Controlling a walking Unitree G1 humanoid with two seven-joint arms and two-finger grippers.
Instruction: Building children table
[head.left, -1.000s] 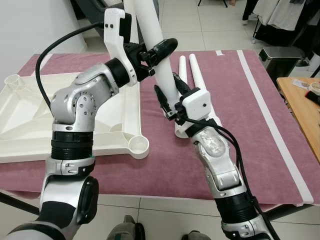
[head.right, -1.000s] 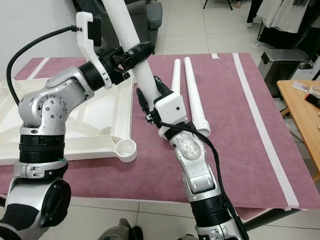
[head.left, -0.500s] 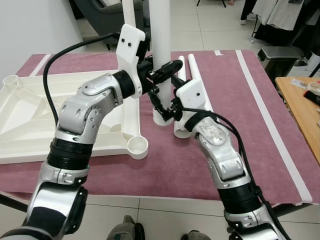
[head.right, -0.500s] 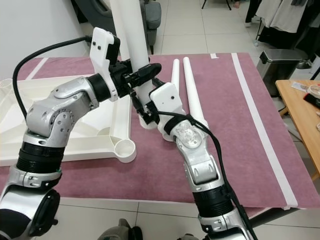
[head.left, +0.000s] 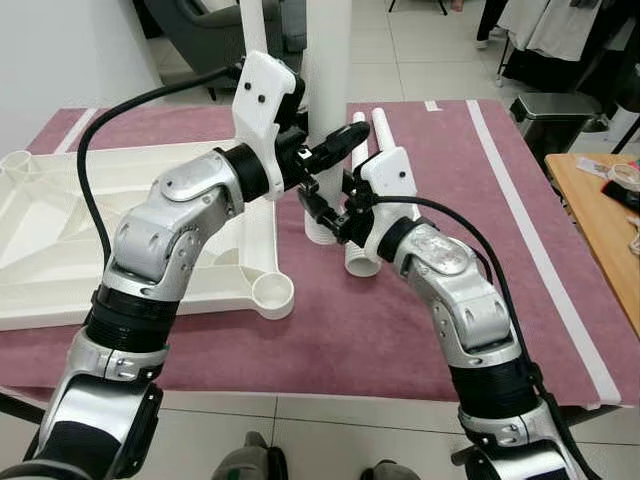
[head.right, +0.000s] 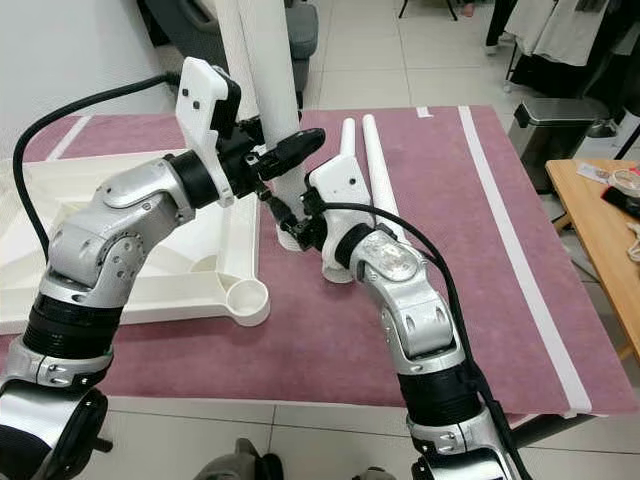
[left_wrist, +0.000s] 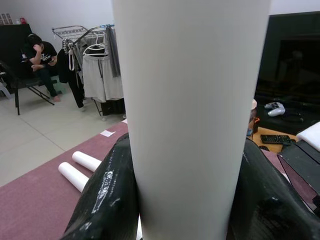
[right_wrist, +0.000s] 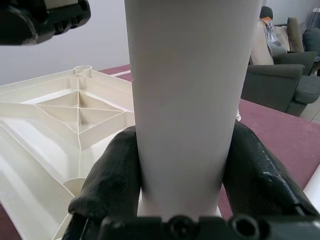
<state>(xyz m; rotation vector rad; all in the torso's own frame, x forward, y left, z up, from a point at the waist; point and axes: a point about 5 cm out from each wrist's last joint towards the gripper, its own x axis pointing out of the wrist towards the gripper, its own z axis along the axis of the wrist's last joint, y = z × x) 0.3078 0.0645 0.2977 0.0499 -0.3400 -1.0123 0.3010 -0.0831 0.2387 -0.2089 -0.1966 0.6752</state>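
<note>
Leg (head.left: 327, 90), white smooth tube, upright between both grippers.

I count four white table legs: two upright legs (head.left: 328, 90) and two lying legs (head.left: 385, 150) side by side on the mat. One upturned white table panel (head.left: 60, 230), one maroon mat (head.left: 400, 330), one bin (head.left: 555, 115).

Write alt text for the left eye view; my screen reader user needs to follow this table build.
Both grippers hold one white table leg upright over a maroon mat: the left gripper higher up, the right gripper near its lower end. The upturned white tabletop lies to the left, with two more legs flat behind.
</note>
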